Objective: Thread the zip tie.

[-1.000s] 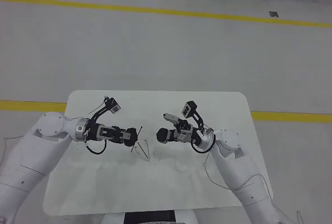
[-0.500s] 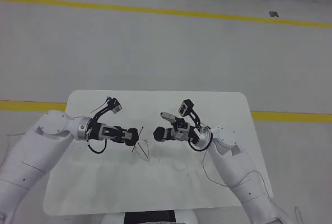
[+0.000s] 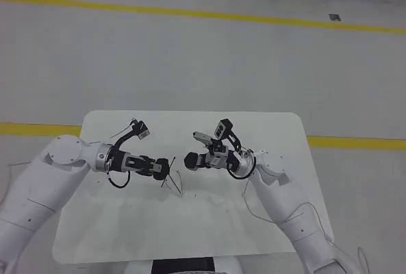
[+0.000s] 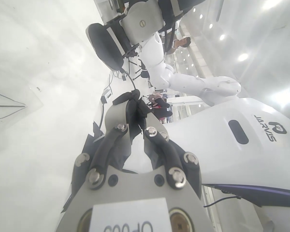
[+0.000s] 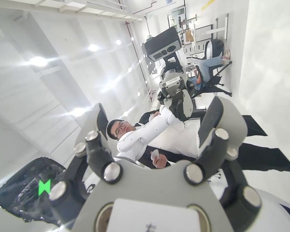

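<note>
Holding the zip tie (image 3: pixel 170 162) above the table (image 3: pixel 271 130), near its middle
Clamped on it with the left gripper (image 3: pixel 161 166); facing from just right with the right gripper (image 3: pixel 189 162), with jaws wide apart, gripping nothing.

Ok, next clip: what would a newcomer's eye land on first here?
Two white arms face each other above the middle of the white table. The left gripper is shut on a thin black zip tie. The right gripper points straight at it, open and empty, with a small gap between the two.
</note>
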`<state>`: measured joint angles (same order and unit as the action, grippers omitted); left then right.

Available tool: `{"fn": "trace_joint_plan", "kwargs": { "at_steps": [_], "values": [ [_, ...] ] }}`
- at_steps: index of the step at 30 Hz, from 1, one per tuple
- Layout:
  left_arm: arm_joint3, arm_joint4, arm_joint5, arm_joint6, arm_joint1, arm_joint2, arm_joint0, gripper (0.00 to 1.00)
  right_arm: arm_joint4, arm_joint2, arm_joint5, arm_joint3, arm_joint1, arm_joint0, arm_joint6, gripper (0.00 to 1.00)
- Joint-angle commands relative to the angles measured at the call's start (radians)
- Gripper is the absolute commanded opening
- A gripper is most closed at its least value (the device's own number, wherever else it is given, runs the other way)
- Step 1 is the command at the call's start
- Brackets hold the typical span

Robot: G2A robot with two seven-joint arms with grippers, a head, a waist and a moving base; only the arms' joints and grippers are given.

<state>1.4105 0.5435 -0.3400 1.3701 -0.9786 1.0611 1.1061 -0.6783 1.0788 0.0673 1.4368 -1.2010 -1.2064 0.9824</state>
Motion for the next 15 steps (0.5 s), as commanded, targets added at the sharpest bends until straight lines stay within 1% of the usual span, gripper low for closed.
{"fn": "trace_joint_plan", "kwargs": {
  "at_steps": [1,7,13,14,15],
  "values": [
    [0.0,0.0,0.0,0.0,0.0,0.0,0.0,0.0,0.0,-0.003,0.007,0.01,0.0,-0.009,-0.015,1.0],
    [0.0,0.0,0.0,0.0,0.0,0.0,0.0,0.0,0.011,-0.014,0.013,0.019,-0.002,-0.002,-0.016,1.0],
    [0.0,0.0,0.0,0.0,0.0,0.0,0.0,0.0,0.034,-0.026,-0.004,0.024,-0.004,-0.003,-0.055,1.0],
    [0.0,0.0,0.0,0.0,0.0,0.0,0.0,0.0,0.034,-0.027,-0.007,0.026,-0.005,-0.005,-0.06,0.83],
    [0.0,0.0,0.0,0.0,0.0,0.0,0.0,0.0,0.035,-0.029,-0.01,0.028,-0.005,-0.007,-0.065,0.81]
  ]
}}
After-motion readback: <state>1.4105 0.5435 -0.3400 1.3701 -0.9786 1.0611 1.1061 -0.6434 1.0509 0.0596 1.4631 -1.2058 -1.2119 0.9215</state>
